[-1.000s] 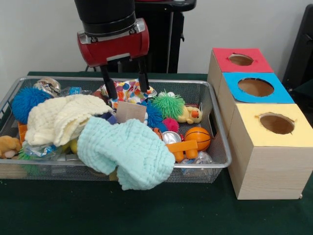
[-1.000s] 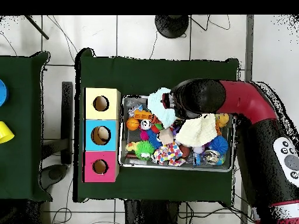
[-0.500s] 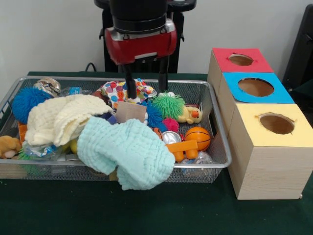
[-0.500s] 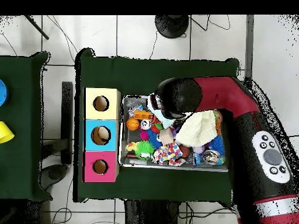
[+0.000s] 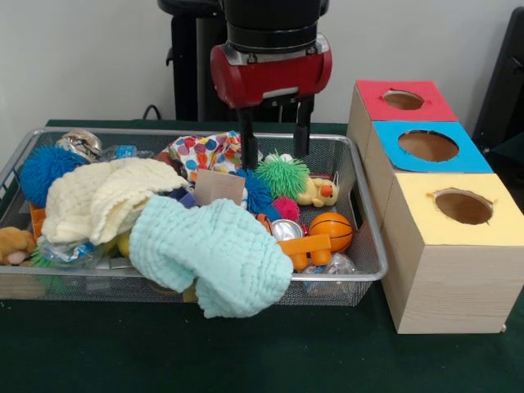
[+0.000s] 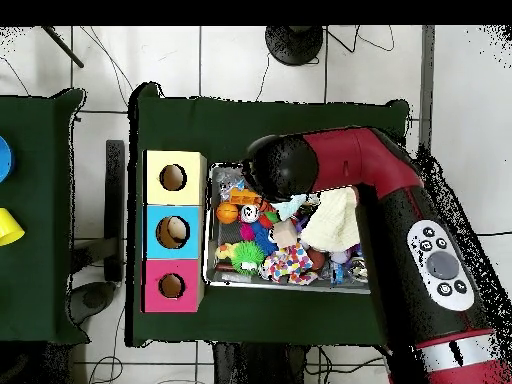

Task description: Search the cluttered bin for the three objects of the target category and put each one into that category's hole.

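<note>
Hovering over the wire bin (image 5: 370,214), the gripper (image 5: 274,154) is seen with fingers spread wide and nothing held; the tips hang high up, nearer the front rim than the green spiky ball (image 5: 282,173). A duck toy (image 5: 320,192) lies just beside that ball, and a small basketball (image 5: 331,230) sits nearer the front rim. Three boxes with holes are lined up beside the bin: red (image 5: 403,99), blue (image 5: 429,146), yellow (image 5: 463,206). A mint cloth (image 5: 214,255) is draped over the front rim.

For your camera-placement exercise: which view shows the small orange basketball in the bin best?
The front view: the orange basketball sits unobstructed near the wire bin's corner, seams visible, beside the silver can. The overhead view shows it only as a small orange dot beside the arm.
</note>
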You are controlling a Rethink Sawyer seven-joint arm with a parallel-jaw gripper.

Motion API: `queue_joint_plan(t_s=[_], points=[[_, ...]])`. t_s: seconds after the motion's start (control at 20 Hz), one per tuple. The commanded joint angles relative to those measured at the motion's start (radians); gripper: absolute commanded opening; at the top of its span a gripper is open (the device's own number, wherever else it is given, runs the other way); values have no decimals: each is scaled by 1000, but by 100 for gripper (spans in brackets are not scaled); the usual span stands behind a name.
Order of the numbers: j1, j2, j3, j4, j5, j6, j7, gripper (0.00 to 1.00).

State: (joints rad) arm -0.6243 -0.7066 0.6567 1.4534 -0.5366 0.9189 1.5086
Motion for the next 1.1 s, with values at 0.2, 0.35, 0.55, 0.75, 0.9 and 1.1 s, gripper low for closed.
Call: queue_joint_plan(t_s=[0.2,0.35,0.55,0.75,0.9,1.1], points=[[-34,50,-7,100,3,-62,-57,100],[-42,58,4,96,5,-54,-92,100],[-51,70,19,82,-14,-40,-159,100],[-60,78,24,72,-20,-36,-178,100],[-66,85,27,65,-21,-31,-190,100],[-63,95,23,52,-32,-22,-191,100]])
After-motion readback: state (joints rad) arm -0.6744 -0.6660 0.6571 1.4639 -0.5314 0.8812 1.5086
